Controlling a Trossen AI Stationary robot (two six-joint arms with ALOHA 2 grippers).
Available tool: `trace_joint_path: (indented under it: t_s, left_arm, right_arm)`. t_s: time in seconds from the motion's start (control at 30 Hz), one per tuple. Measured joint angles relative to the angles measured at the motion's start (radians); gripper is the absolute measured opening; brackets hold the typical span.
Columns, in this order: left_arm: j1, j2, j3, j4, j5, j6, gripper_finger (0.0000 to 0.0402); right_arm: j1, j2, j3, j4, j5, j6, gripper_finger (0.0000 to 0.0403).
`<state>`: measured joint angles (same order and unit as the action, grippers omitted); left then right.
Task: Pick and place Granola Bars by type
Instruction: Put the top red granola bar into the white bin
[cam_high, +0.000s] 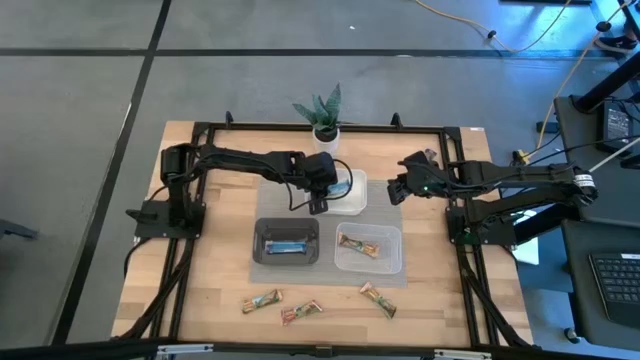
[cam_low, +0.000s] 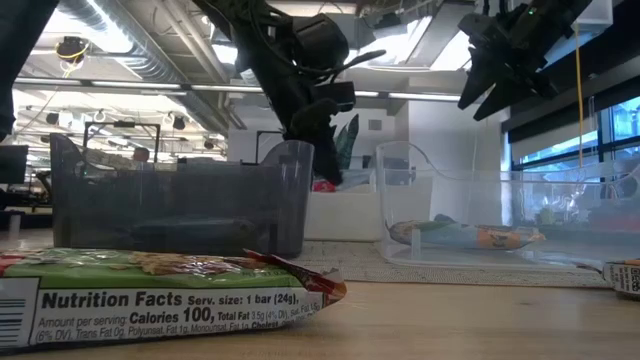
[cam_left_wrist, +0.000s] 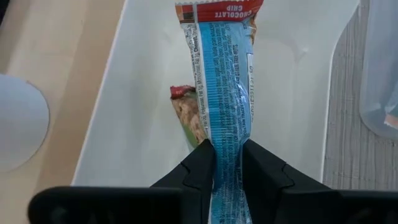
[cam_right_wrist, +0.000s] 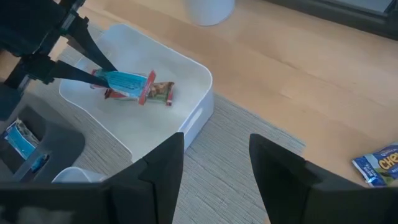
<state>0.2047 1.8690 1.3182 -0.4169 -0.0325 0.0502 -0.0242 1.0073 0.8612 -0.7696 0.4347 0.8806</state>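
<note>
The left gripper (cam_right_wrist: 93, 68) hangs over the white rectangular plastic tray (cam_high: 354, 203) at the back of the grey mat (cam_high: 400, 278), its two dark fingers (cam_left_wrist: 199, 168) pinched tight on one end of a blue-wrapped granola bar with a red end (cam_left_wrist: 221, 93). That bar dangles above the tray floor, where a second bar with a red and tan-green wrapper (cam_right_wrist: 158, 92) already lies.

In front of it, the dark grey rectangular tray (cam_high: 262, 250) holds a blue-wrapped bar (cam_high: 287, 246), and the clear plastic tray (cam_high: 392, 262) beside it holds a green-and-tan bar (cam_high: 358, 245).

Three more green-and-tan bars lie loose on the bare wooden table (cam_high: 200, 290) near its front edge: one (cam_high: 261, 301), another (cam_high: 301, 312) just beside it, and a third (cam_high: 379, 299) farther along.

The right gripper (cam_high: 400, 186) hovers off to the side of the white tray, fingers parted and holding nothing. A small potted green plant in a white pot (cam_high: 324, 118) stands at the table's back edge.
</note>
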Motion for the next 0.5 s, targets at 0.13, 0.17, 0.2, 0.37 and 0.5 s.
trace_joint_path:
  t_s: [0.13,0.17,0.2,0.37,0.5]
  left_arm:
    - [0.000,-0.003,0.000,0.000,0.000,0.000,0.0064]
    - [0.000,-0.003,0.000,-0.001,0.000,-0.002,0.0064]
    - [0.000,-0.003,0.000,-0.001,0.000,-0.004,0.0065]
    - [0.000,-0.003,0.000,-0.004,0.000,-0.028,0.0079]
    - [0.000,-0.004,0.000,-0.002,0.000,-0.028,0.0104]
  right_arm:
    - [0.000,0.000,0.000,-0.003,0.000,0.000,0.0186]
    - [0.000,0.000,0.000,-0.002,0.000,0.000,0.0186]
    - [0.000,0.000,0.000,-0.002,0.000,0.000,0.0186]
    - [0.000,0.000,0.000,-0.002,0.000,0.000,0.0186]
    - [0.000,0.000,0.000,-0.002,-0.001,0.000,0.0186]
